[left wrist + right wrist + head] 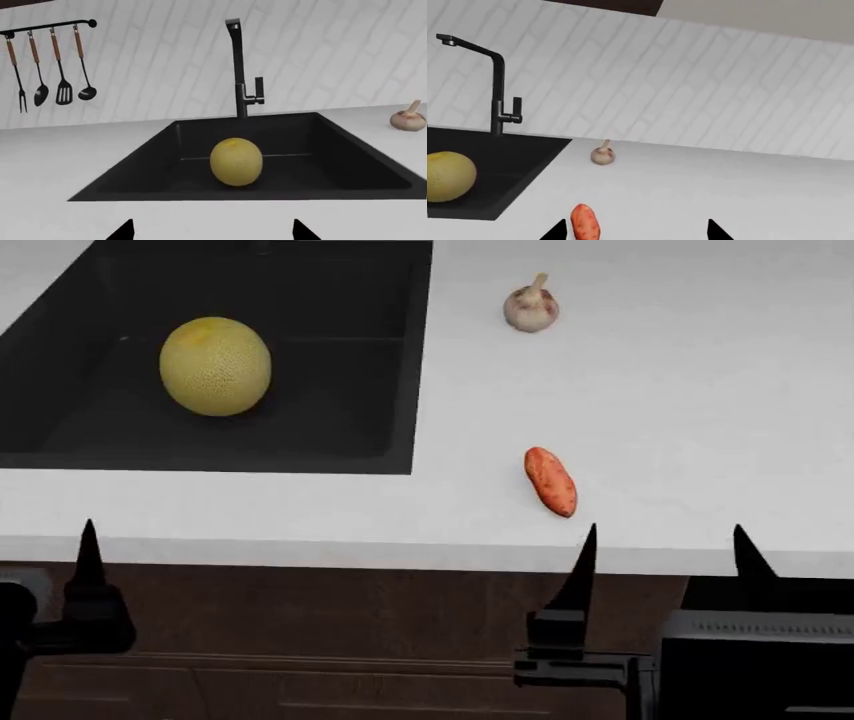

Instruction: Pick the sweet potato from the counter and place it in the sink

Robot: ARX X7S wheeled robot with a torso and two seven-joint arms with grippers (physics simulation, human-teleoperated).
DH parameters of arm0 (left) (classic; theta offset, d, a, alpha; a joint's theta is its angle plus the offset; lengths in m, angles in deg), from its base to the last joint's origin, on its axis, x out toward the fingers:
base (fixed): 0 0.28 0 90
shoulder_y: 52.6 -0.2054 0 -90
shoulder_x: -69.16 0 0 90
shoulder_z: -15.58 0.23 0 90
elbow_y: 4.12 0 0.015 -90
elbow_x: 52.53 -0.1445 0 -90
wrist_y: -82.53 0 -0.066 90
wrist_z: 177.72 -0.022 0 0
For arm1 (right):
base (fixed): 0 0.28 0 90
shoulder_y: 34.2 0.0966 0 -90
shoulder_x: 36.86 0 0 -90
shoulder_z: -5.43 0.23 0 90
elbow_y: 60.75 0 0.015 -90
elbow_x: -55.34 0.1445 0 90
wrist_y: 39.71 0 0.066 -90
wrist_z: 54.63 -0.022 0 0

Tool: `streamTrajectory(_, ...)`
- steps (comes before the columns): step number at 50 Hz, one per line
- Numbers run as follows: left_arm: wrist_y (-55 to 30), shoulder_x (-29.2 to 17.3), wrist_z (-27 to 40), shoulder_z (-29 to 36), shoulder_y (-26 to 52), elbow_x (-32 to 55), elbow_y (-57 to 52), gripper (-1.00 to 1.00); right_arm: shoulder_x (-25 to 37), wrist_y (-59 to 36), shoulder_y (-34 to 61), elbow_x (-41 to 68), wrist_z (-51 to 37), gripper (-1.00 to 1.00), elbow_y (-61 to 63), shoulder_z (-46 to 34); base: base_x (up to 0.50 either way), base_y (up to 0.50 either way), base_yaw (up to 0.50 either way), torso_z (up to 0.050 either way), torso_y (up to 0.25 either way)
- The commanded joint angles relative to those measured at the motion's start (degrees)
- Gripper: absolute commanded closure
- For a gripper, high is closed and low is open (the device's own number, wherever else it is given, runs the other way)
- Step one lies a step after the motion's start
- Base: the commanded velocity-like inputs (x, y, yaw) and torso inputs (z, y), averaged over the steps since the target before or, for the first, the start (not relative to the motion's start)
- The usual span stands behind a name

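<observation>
The orange-red sweet potato lies on the white counter, right of the black sink. It also shows in the right wrist view, just inside one fingertip. My right gripper is open and empty at the counter's front edge, just short of the sweet potato. My left gripper is open and empty, in front of the sink; only one of its fingertips shows in the head view.
A large yellow melon lies in the sink. A pale garlic bulb sits on the counter behind the sweet potato. A black faucet stands behind the sink. Utensils hang on a wall rail. Dark wood cabinets lie below.
</observation>
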Motion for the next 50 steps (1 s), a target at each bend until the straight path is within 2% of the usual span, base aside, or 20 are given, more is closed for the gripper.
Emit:
streamTrajectory(1,-2.50,-1.31,-0.18,-0.99,3.05,0.97,0.23,-1.00,1.38,-4.37,3.05,1.15,-0.15,-1.00,2.48,0.95,0.00,0.00,0.00,0.000,0.000)
streamTrajectory(12,-2.91,-1.59,-0.11,-1.08,3.08,1.47,-0.27,-1.00,1.56,-4.60,3.49,1.73,-0.04,-1.00,2.75,0.58,0.00,0.00,0.00,0.000,0.000)
streamTrajectory(17,-2.67,-1.61,-0.08,-1.03,2.85,1.63,-0.30,-1.00,1.61,-4.17,3.29,1.84,-0.06,-1.00,2.73,0.48,0.23,0.31,0.00,0.000,0.000)
streamTrajectory(40,-2.61,-1.88,0.21,-1.07,2.39,2.54,-0.94,-1.00,1.85,-4.88,4.06,3.22,-0.28,-1.00,3.86,0.56,0.35,0.39,0.00,0.000,0.000)
streamTrajectory(50,-2.75,-2.03,0.37,-0.65,2.56,2.62,-1.03,-1.00,1.93,-5.81,4.95,4.49,-0.07,-1.00,4.46,0.75,0.41,0.01,0.00,0.000,0.000)
